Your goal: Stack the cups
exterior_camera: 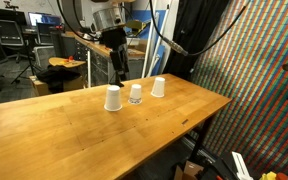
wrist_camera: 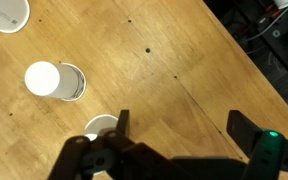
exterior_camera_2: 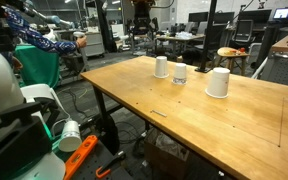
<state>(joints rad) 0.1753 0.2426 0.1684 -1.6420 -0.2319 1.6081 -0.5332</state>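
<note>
Three cups stand upside down in a row on the wooden table (exterior_camera: 74, 130). In both exterior views a white cup (exterior_camera: 112, 97) (exterior_camera_2: 217, 82) and another white cup (exterior_camera: 158, 86) (exterior_camera_2: 161, 66) flank a smaller white cup (exterior_camera: 135, 93) (exterior_camera_2: 180, 72). My gripper (exterior_camera: 119, 67) (exterior_camera_2: 142, 38) hangs open above the table behind the row. In the wrist view the gripper (wrist_camera: 184, 128) holds nothing, with bare wood between its fingers. The nearest cup (wrist_camera: 101, 125) sits just outside one finger (wrist_camera: 123, 122), partly hidden. The middle cup (wrist_camera: 50, 80) and the far cup (wrist_camera: 4, 12) lie further off.
The table's edge (exterior_camera: 209, 112) drops off near a colourful patterned wall (exterior_camera: 269, 70). Chairs and a small round table (exterior_camera: 64, 65) stand behind. In an exterior view an orange tool (exterior_camera_2: 79, 155) and other clutter lie on a black surface beside the table.
</note>
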